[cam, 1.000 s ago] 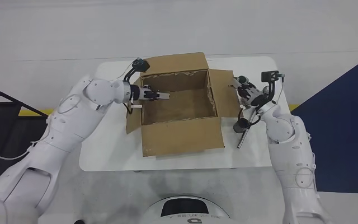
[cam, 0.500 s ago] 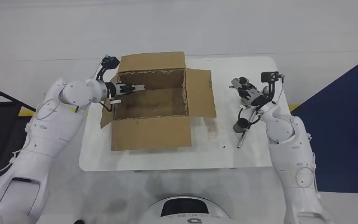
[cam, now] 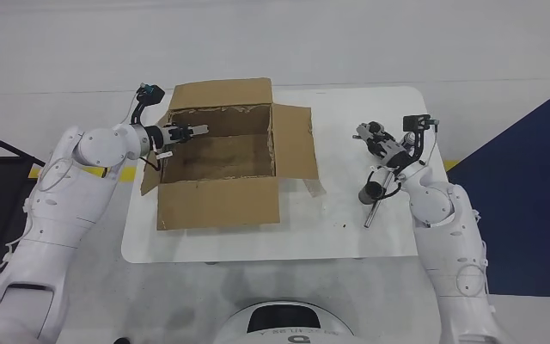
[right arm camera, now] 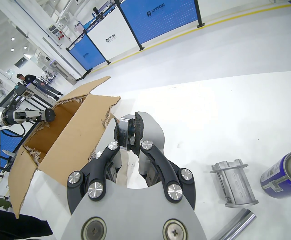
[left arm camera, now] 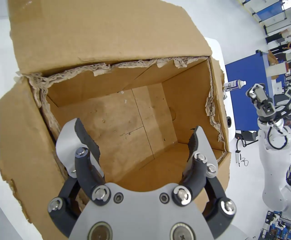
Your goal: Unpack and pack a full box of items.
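1. Now the torn brown cardboard box (cam: 219, 202) sits further left than a second ago. It has been dragged from the middle of the table to its left edge, with the open top still facing up.
2. The left gripper (left arm camera: 136, 125) has travelled with it. It hangs over the box's left wall with its fingers spread wide and nothing between them.
3. The box's right flap (cam: 296, 142) is folded outward above the table, between the box and the right arm.
4. The right gripper (right arm camera: 127, 122) hovers near the back right corner, about where it was. Its fingers are clamped on a small silver metal disc (right arm camera: 124, 136).
5. Near the right edge lie a silver flanged metal cylinder (right arm camera: 234, 185), a blue tin can (right arm camera: 277, 177) and a chrome rod (right arm camera: 236, 223), close together.
6. The white table (cam: 361, 241) has rounded corners and stands on a pale grey floor (cam: 275, 43). Blue partition panels (right arm camera: 159, 20) line the hall behind it.
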### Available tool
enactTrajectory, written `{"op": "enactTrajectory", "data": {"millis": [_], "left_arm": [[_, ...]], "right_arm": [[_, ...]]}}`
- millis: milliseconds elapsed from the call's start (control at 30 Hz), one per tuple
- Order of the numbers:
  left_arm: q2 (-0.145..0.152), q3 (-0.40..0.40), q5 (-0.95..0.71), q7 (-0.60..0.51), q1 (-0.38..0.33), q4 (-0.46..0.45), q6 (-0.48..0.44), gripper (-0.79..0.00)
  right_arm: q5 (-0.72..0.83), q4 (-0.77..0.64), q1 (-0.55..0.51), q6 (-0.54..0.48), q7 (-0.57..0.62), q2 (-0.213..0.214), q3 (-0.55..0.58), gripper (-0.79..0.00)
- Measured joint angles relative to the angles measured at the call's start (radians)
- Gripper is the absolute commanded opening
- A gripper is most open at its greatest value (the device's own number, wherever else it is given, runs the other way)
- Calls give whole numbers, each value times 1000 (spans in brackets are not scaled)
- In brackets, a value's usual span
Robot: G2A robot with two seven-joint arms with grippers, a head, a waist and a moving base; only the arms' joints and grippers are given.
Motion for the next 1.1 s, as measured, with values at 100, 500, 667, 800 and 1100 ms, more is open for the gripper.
{"op": "enactTrajectory", "data": {"millis": [100, 500, 667, 800, 1100], "left_arm": [[0, 0, 0, 0, 0, 0, 0, 0], [0, 0, 0, 0, 0, 0, 0, 0], [0, 0, 0, 0, 0, 0, 0, 0], [0, 0, 0, 0, 0, 0, 0, 0], [0, 0, 0, 0, 0, 0, 0, 0]], "right_arm": [[20, -24, -32, -23, 31, 7, 19, -785], [96, -11, -215, -72, 178, 65, 362, -785], [21, 48, -165, -8, 294, 79, 337, -785], [-61, 93, -118, 62, 315, 83, 293, -785], [-161, 133, -101, 115, 321, 94, 268, -785]]}}
